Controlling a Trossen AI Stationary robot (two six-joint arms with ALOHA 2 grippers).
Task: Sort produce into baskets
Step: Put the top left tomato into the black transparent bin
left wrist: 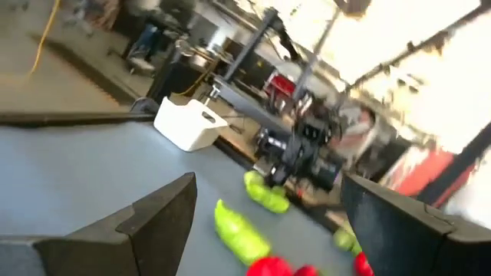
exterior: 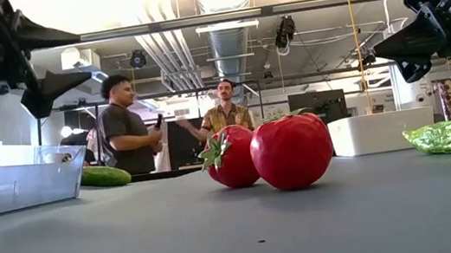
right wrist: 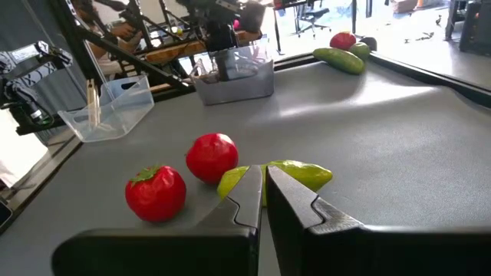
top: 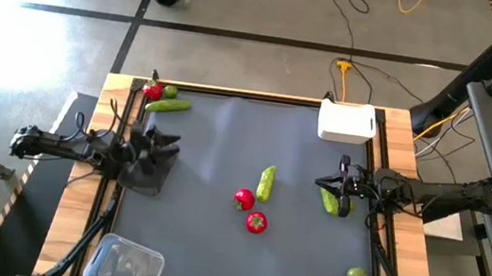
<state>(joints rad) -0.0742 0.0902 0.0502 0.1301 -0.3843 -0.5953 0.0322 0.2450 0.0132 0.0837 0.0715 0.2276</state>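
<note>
While the right gripper (top: pixel 333 184) hangs at mid-right of the high view with fingers pressed together and empty, a green cucumber piece (top: pixel 328 200) lies just below it, its long axis slanting down-right. The left gripper (top: pixel 161 145), fingers spread wide, hovers over the dark tray (top: pixel 143 178) at mid-left (what the tray holds is hidden beneath it). Clearly the right arm is nearer; the white box (top: pixel 346 123) sits just above it.
</note>
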